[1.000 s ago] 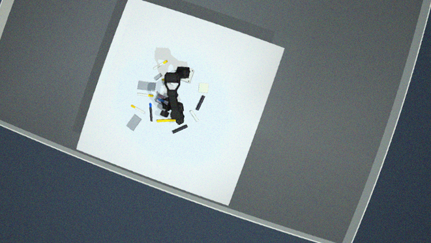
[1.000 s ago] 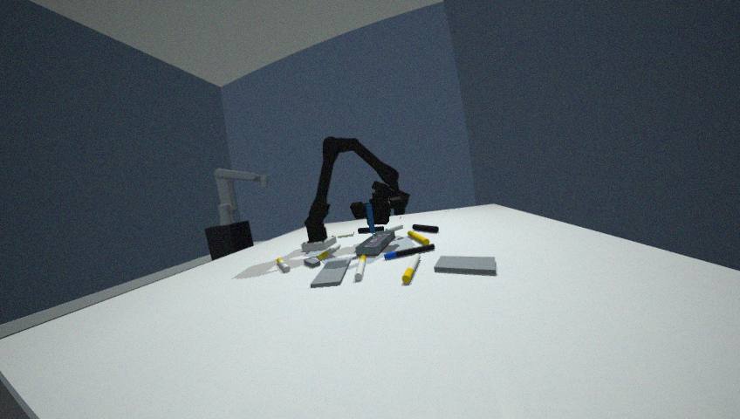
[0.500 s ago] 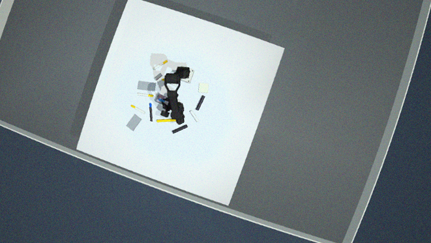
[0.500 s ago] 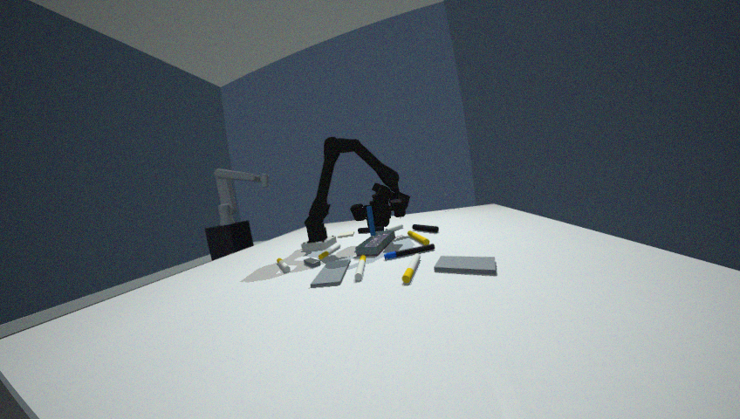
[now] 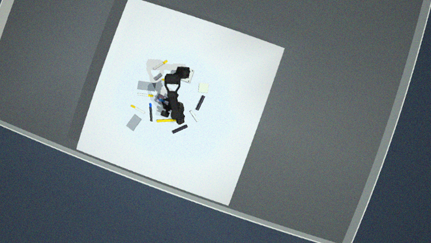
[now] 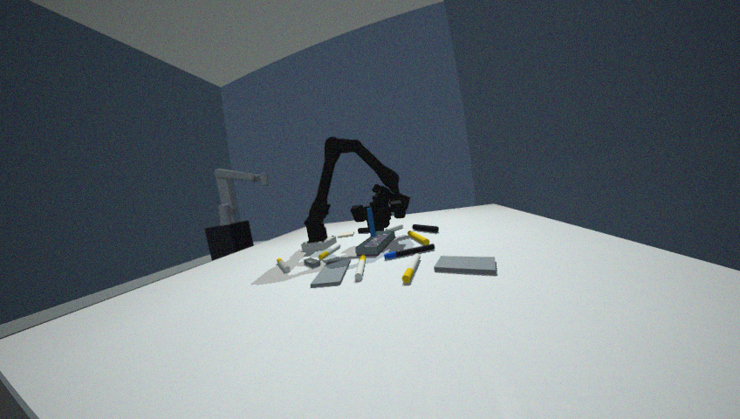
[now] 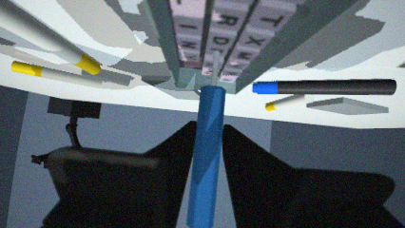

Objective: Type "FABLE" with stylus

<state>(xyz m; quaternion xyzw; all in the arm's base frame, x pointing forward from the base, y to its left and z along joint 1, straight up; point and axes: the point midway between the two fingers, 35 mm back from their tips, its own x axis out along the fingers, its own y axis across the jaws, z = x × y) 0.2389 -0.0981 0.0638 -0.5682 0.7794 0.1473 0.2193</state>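
- The counter (image 5: 216,159) (image 6: 363,337) (image 7: 247,106) fills the exterior view's lower half.
- The arm (image 5: 174,105) (image 6: 324,182) arches over mid-frame.
- The keyboard (image 5: 162,97) (image 6: 376,243) (image 7: 252,38) slants at the wrist view's top centre, probably rigid.
- The fingers (image 5: 162,101) (image 6: 371,220) pinch the blue stylus (image 5: 160,99) (image 6: 371,222) (image 7: 209,157), lower centre there; its thin tip overlaps the keys (contact, I cannot tell). It looks light, stiff and perhaps slippery; best gripped around the thick barrel, squarely, lest firm presses tilt it.

Right under your stylus (image 6: 371,221) (image 7: 207,152) is the keyboard (image 6: 375,242) (image 7: 226,86), and pens (image 6: 410,252) (image 7: 328,87) lie around your stylus on the desk (image 5: 193,163) (image 6: 363,337) (image 7: 323,114).
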